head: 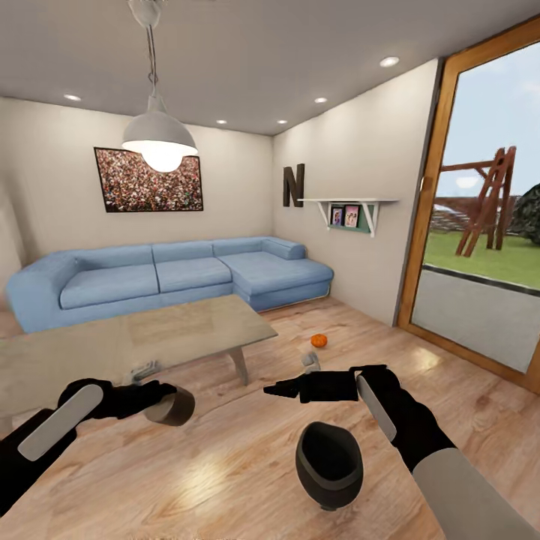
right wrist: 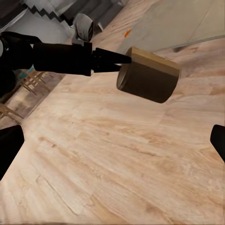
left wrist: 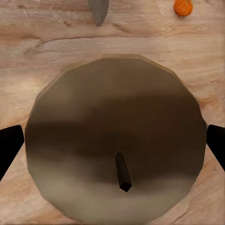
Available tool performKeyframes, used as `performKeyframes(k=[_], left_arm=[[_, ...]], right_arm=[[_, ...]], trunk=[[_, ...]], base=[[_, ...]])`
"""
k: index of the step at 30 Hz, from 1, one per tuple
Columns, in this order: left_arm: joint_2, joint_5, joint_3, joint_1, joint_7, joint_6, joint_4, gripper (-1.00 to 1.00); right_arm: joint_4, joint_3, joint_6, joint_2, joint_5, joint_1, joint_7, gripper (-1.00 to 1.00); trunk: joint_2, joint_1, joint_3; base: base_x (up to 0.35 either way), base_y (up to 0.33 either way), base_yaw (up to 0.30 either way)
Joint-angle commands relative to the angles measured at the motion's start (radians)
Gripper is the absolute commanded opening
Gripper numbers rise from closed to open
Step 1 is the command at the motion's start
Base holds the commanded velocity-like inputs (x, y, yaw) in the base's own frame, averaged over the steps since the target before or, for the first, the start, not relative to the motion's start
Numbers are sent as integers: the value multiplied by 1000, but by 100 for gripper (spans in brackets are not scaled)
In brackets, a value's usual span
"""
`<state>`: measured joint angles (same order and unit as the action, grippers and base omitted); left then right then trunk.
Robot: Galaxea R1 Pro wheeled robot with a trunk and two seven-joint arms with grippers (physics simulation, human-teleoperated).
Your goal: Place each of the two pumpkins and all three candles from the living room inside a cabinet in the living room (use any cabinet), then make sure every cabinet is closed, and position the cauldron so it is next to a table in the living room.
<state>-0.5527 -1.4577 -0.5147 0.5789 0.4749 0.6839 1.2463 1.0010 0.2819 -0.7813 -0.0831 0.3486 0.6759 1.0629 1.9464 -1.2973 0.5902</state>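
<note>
Holding a brown cylindrical candle [head: 171, 406], left hand [head: 159, 401] clamped on it above wood floor [head: 225, 465] | black round cauldron [head: 328, 463] on floor beneath right hand [head: 271, 389], fingers apart | small orange ribbed pumpkin [head: 319, 340] on floor beyond pale glossy tabletop [head: 127, 341]

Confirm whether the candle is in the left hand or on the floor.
In the hand: the left hand is shut on the candle, held clear above the wood floor, wick end facing its wrist camera.

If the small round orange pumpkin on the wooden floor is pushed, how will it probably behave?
The small round orange pumpkin would probably roll, since it is round and lies free on the smooth wooden floor. It is probably light, being far smaller than the black round cauldron.
</note>
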Motion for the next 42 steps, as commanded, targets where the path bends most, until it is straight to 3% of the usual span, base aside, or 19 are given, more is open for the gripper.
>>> performKeyframes(k=[1,27,42], left_arm=[[-1,-15,-2,2,8,-3,-1,-100],[0,-20,-2,2,8,-3,-3,-100],[0,-21,-2,2,7,-3,-8,-100]], right_arm=[[1,2,-6,-1,6,1,-1,100],[0,2,-6,0,5,1,-1,100],[1,2,-6,-1,6,1,-1,100]], trunk=[[1,0,1],[1,0,1],[1,0,1]], base=[[0,0,290],[0,5,290],[32,218,290]])
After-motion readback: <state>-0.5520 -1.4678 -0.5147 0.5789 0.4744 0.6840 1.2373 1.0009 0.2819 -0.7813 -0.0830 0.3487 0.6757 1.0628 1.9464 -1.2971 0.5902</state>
